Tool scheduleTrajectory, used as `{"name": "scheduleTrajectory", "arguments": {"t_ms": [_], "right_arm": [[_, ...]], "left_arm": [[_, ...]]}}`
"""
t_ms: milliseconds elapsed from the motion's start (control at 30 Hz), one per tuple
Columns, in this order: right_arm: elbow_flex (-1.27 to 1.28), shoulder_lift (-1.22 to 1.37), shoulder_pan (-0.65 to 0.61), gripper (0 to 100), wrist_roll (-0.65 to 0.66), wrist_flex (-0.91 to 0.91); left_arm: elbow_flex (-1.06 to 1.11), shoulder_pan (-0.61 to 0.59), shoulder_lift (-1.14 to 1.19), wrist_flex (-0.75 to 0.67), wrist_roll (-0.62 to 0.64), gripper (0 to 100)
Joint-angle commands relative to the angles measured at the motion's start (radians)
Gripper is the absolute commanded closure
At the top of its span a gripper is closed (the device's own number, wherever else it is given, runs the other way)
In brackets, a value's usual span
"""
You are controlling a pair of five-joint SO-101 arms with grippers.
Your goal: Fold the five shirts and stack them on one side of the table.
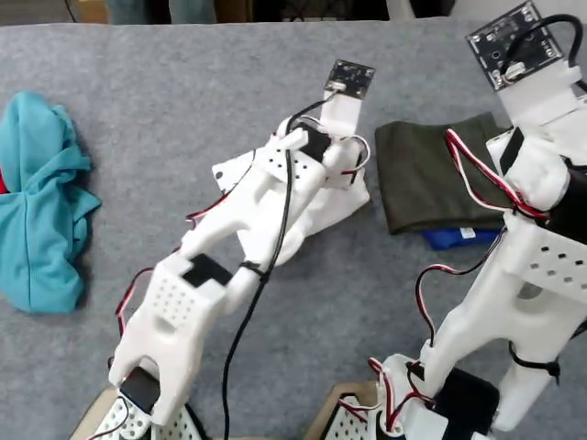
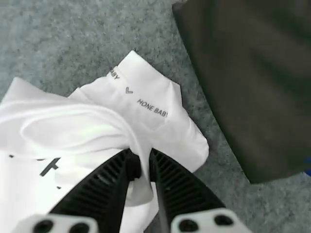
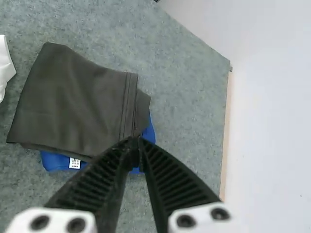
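Observation:
A crumpled white shirt (image 1: 316,215) lies mid-table under my left arm. My left gripper (image 2: 141,167) is shut on a fold of this white shirt (image 2: 97,126), next to its printed collar. To the right, a folded dark olive shirt (image 1: 431,174) rests on a folded blue shirt (image 1: 454,238). In the right wrist view my right gripper (image 3: 135,141) hangs shut and empty above the olive shirt's (image 3: 73,107) edge, where the blue shirt (image 3: 58,162) pokes out. A bunched teal shirt (image 1: 41,202) lies at the far left.
A sliver of red cloth (image 1: 3,183) shows at the left edge beside the teal shirt. The grey felt table (image 1: 183,101) ends close beyond the stack at its edge (image 3: 227,121). The right arm (image 1: 537,183) stands tall over the stack's right side.

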Motion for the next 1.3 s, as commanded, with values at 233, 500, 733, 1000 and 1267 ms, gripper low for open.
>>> {"name": "scheduleTrajectory", "arguments": {"t_ms": [233,500,733,1000,1267], "right_arm": [[0.059,-0.015,0.003,98.4,0.009,-0.077],[0.070,-0.015,0.003,98.4,0.009,-0.081],[0.062,-0.022,0.005,98.4,0.009,-0.075],[0.091,-0.007,-0.066,98.4,-0.074,-0.044],[0.255,0.062,-0.358,98.4,-0.115,-0.052]], "left_arm": [[-0.392,0.021,0.175,0.129,0.008,97],[-0.507,0.027,0.259,0.164,0.008,95],[-0.518,0.007,0.264,0.206,0.051,79],[-0.865,-0.131,0.270,0.431,0.034,97],[-0.900,-0.375,0.196,0.574,-0.058,97]]}}
